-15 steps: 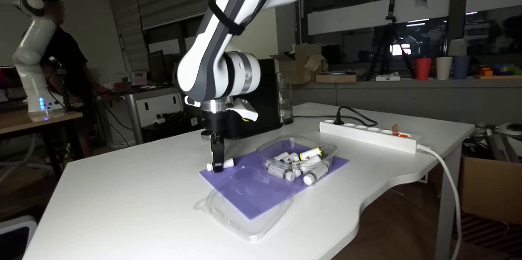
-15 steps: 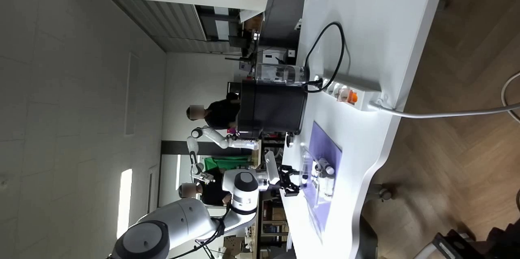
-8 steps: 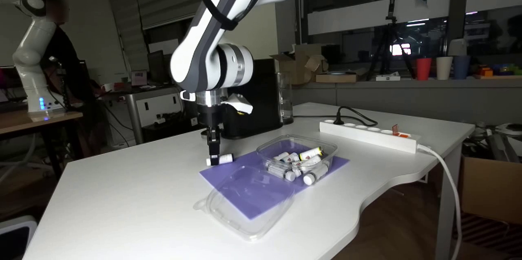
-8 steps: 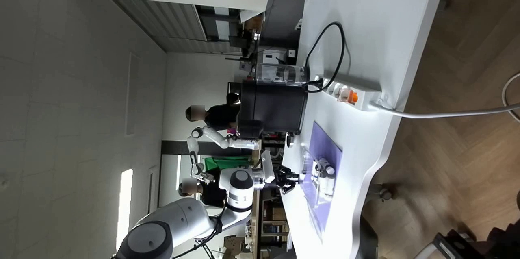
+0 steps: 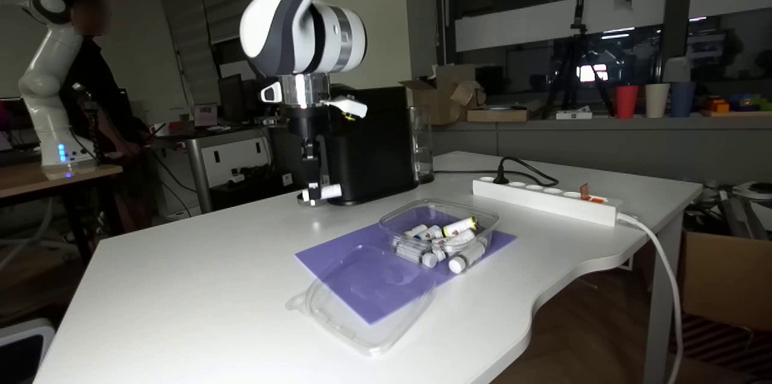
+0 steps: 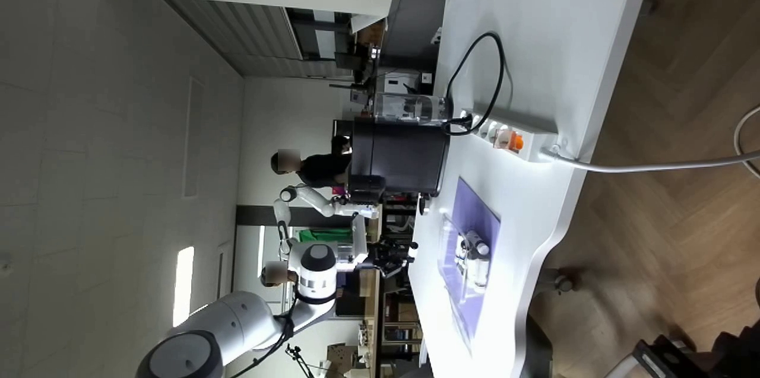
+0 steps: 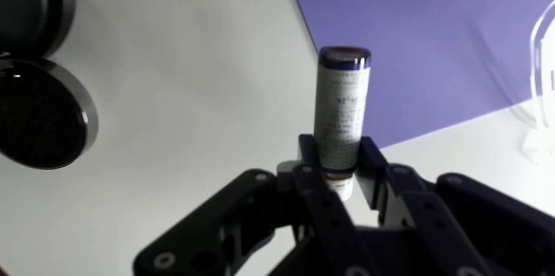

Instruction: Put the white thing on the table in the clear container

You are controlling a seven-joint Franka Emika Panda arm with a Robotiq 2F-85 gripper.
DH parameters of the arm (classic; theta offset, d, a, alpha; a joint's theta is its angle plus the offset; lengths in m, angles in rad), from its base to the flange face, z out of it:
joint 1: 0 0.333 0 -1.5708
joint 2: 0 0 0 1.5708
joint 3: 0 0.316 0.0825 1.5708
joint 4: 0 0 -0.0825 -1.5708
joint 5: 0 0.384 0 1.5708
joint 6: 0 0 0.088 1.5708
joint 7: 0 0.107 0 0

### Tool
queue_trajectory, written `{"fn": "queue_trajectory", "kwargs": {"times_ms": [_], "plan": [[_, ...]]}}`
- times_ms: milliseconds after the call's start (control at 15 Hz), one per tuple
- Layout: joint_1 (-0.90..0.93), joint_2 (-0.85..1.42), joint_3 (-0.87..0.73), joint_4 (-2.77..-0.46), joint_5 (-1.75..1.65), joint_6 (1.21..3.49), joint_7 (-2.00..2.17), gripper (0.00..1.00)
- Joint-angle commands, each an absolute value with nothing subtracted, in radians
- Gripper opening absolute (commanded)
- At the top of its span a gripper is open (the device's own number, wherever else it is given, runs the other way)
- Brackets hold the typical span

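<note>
Exterior view: lid (image 5: 370, 298) beside clear container (image 5: 492, 228)

Over on the right, long white pwr strip (image 5: 543, 202): black plug (image 5: 500, 178) nr its far end, orange switch (image 5: 597, 199) nr the other, white cord (image 5: 670, 287) hanging off the near right. Left of it, black machine (image 5: 374, 146) w/ a tall see-thru cylinder (image 5: 422, 146) just beside it, right side; round dark disc (image 7: 41, 115) w/ shiny rim at the machine's near left. Far ledge (image 5: 609, 124), L to R: open cardboard box (image 5: 443, 108), flat box (image 5: 500, 114), tripod (image 5: 578, 34) w/ sm. white box (image 5: 573, 113) at its feet, red cup (image 5: 626, 102), cream cup (image 5: 656, 100), blue cup (image 5: 682, 100), then colored bricks (image 5: 748, 102). Far left, person in dark shirt (image 5: 99, 70), standing.
</note>
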State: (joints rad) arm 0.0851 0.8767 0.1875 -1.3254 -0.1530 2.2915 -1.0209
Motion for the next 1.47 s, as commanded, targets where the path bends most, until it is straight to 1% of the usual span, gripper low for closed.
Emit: {"fn": "queue_trajectory", "kwargs": {"times_ms": [0, 133, 533, 667, 800, 933, 1133, 1333, 1400], "plan": [[0.059, 0.666, 0.176, -1.536, -0.135, 2.314, -0.951, 0.07], [0.037, 0.579, 0.178, -1.625, -0.115, 2.338, -0.927, 0.07], [-0.068, 0.376, 0.180, -1.931, 0.014, 2.520, -0.939, 0.07], [-0.110, 0.323, 0.181, -2.044, 0.070, 2.580, -0.967, 0.07], [-0.141, 0.286, 0.180, -2.122, 0.115, 2.588, -0.999, 0.07], [-0.149, 0.267, 0.161, -2.183, 0.119, 2.613, -1.023, 0.07], [-0.169, 0.285, 0.150, -2.253, 0.123, 2.729, -1.081, 0.07], [-0.202, 0.326, 0.183, -2.293, 0.169, 2.856, -1.130, 0.07], [-0.217, 0.336, 0.205, -2.299, 0.193, 2.878, -1.143, 0.15]]}}
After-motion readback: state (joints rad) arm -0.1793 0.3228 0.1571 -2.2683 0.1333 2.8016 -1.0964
